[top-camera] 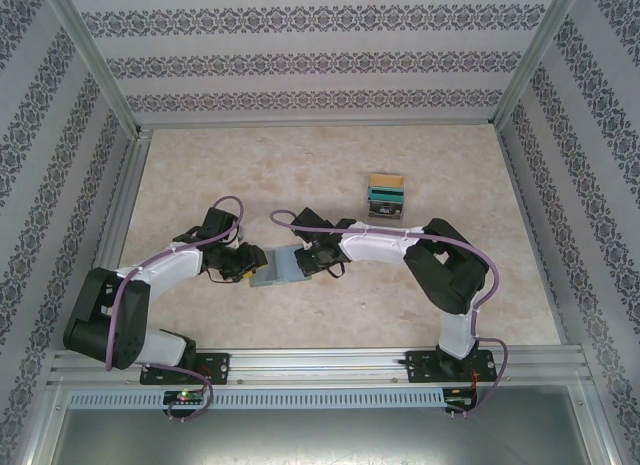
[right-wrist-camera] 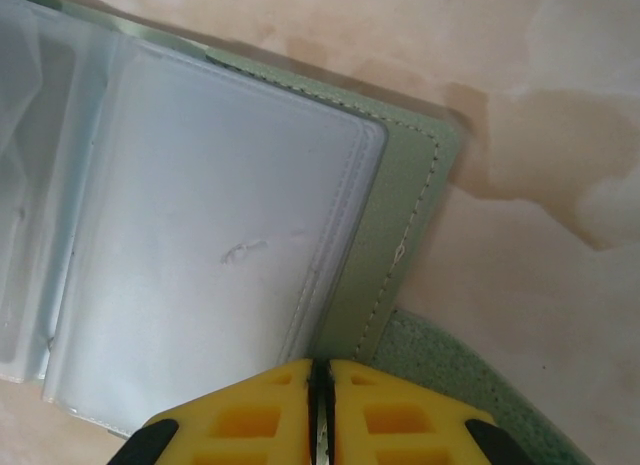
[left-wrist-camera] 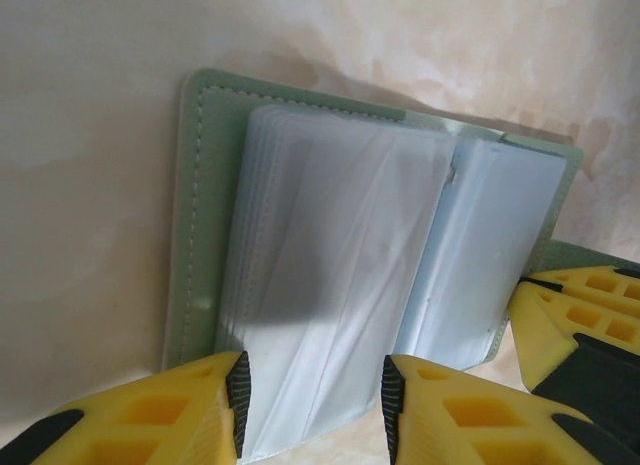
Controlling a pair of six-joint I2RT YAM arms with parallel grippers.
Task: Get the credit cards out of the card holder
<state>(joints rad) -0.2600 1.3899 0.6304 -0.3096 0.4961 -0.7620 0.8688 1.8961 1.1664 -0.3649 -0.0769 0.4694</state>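
A card holder (top-camera: pixel 275 267) is lying open on a beige marbled tabletop (top-camera: pixel 200 175) between wallpapered walls (top-camera: pixel 320 55); the left gripper (left-wrist-camera: pixel 312 395) is straddling its sleeves (left-wrist-camera: pixel 330 245) half-open, and the right gripper (right-wrist-camera: pixel 320 385) is sitting closed at its edge.

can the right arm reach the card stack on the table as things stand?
Probably yes. The credit cards lie on bare table just beyond the right gripper, with nothing between. Its fingers are shut at the edge of the card holder, so they would have to open first.
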